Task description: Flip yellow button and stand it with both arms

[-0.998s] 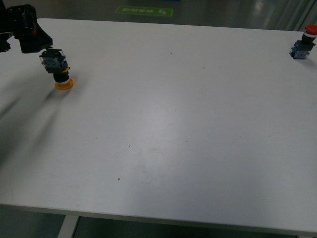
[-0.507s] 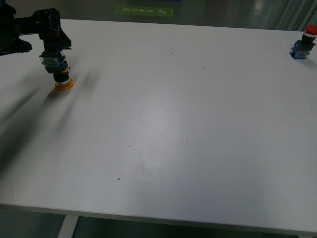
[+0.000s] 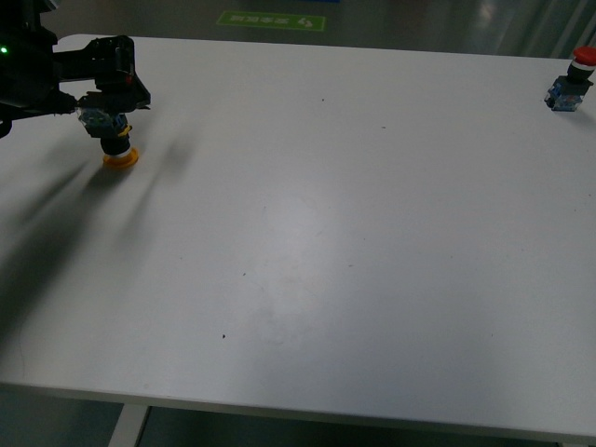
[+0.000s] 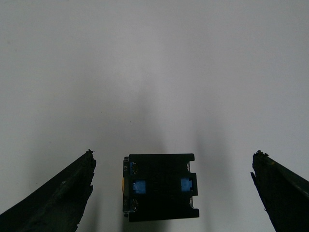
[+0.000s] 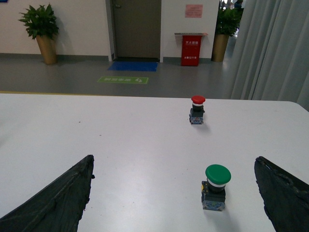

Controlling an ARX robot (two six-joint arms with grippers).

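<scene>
Here, the yellow button point(image 3: 116, 135) sits cap-down on the table point(image 3: 354, 242), midway between the wide-open left jaws.
Its blocky black-and-bluish body faces up toward the left arm point(image 3: 65, 67). There is a clear gap to the fingers point(image 4: 58, 195) on either side, so nothing is gripped. The right jaws are spread just as wide and hold nothing. Out ahead of them, framed between their fingers, a green-capped switch point(image 5: 215, 187) stands upright, and a red-capped switch point(image 5: 197, 110) stands farther off beyond it.
</scene>
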